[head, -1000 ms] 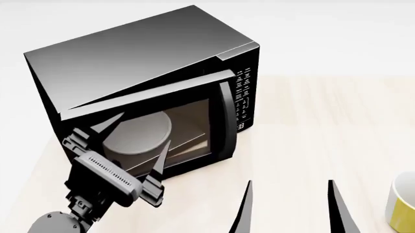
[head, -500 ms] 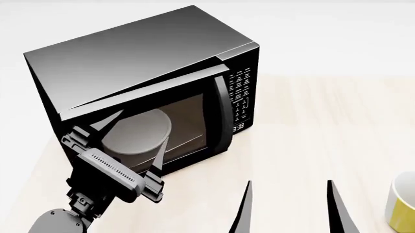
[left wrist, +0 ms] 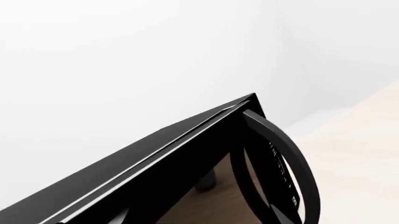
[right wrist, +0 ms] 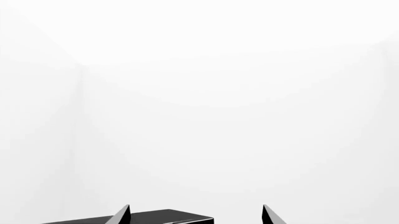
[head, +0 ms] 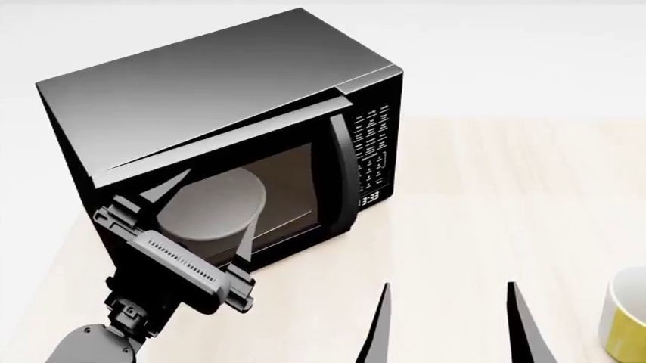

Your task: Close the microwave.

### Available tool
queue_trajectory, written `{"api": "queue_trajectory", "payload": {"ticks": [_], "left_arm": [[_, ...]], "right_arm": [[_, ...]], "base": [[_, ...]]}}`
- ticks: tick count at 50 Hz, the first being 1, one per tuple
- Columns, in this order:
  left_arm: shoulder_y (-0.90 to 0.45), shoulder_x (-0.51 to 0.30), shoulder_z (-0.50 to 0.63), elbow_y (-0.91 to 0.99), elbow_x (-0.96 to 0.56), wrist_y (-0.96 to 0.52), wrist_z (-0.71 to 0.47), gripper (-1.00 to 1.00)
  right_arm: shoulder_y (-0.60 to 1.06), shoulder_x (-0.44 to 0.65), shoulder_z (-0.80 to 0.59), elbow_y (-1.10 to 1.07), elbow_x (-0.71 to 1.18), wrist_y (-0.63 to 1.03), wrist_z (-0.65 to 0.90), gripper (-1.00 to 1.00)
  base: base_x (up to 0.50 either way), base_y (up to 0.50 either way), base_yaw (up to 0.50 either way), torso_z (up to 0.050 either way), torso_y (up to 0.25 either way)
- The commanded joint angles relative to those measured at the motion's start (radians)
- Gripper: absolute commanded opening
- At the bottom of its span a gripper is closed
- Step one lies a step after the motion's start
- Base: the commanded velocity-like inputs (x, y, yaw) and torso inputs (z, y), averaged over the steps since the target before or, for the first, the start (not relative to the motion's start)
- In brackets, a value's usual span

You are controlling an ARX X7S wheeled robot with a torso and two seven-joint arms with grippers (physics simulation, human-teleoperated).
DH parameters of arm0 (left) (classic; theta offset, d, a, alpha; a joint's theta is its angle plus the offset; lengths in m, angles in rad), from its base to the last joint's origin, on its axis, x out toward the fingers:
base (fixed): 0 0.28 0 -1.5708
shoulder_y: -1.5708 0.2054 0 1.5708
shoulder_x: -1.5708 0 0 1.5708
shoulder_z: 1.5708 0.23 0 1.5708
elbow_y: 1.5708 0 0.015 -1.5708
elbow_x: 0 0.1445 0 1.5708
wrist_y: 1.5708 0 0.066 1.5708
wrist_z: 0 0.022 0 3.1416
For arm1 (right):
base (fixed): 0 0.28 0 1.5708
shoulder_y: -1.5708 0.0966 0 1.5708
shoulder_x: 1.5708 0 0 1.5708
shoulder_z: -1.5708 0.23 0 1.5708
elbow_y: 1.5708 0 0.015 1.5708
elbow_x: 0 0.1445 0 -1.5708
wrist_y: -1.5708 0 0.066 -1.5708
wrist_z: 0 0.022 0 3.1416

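head view high above microwave, left wrist close under its door, right wrist facing wall

On my bench the wood was pale and light-grained, running from the near edge of my head view back to where it met a white wall. At the far right edge of that view stood a yellow mug, cut off by the frame so that I saw only part of its rim and side; its inside looked pale. It sat on the bench well apart from everything else. In my left wrist view a strip of the same pale wood showed against the white wall. My right wrist view was mostly plain white wall, with a faint corner line.
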State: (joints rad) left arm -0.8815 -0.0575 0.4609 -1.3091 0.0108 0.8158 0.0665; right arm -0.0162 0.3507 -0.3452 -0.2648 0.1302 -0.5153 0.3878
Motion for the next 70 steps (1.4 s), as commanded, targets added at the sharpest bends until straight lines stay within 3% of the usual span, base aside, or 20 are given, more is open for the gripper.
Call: {"api": "queue_trajectory", "payload": {"ticks": [1,54,62,63,66,70], "left_arm": [[-0.022,-0.010,-0.155,0.001,-0.044,-0.007,-0.059,1.00],[-0.045,-0.034,-0.244,0.001,-0.030,-0.061,-0.235,1.00],[-0.016,-0.019,-0.238,0.004,-0.030,-0.019,-0.186,1.00],[-0.002,-0.015,-0.240,0.021,-0.041,-0.024,-0.164,1.00],[0.210,-0.045,-0.212,0.434,-0.057,-0.267,-0.114,1.00],[0.416,-0.079,-0.189,0.802,-0.116,-0.486,-0.072,1.00]], "right_arm": [[-0.001,-0.006,0.008,0.004,-0.008,-0.003,-0.009,1.00],[-0.001,0.002,-0.014,0.015,-0.006,-0.007,-0.005,1.00],[0.001,0.003,-0.017,0.017,-0.003,-0.003,-0.004,1.00],[0.001,0.003,-0.017,0.018,-0.002,-0.003,-0.004,1.00],[0.000,0.003,-0.018,0.019,-0.002,-0.006,-0.003,1.00],[-0.001,0.004,-0.019,0.018,-0.003,-0.006,-0.002,1.00]], "base": [[0.00,0.00,0.00,0.000,0.000],[0.00,0.00,0.00,0.001,0.001],[0.00,0.00,0.00,0.000,0.001],[0.00,0.00,0.00,0.000,0.000],[0.00,0.00,0.00,0.000,0.003],[0.00,0.00,0.00,0.000,0.000]]}}
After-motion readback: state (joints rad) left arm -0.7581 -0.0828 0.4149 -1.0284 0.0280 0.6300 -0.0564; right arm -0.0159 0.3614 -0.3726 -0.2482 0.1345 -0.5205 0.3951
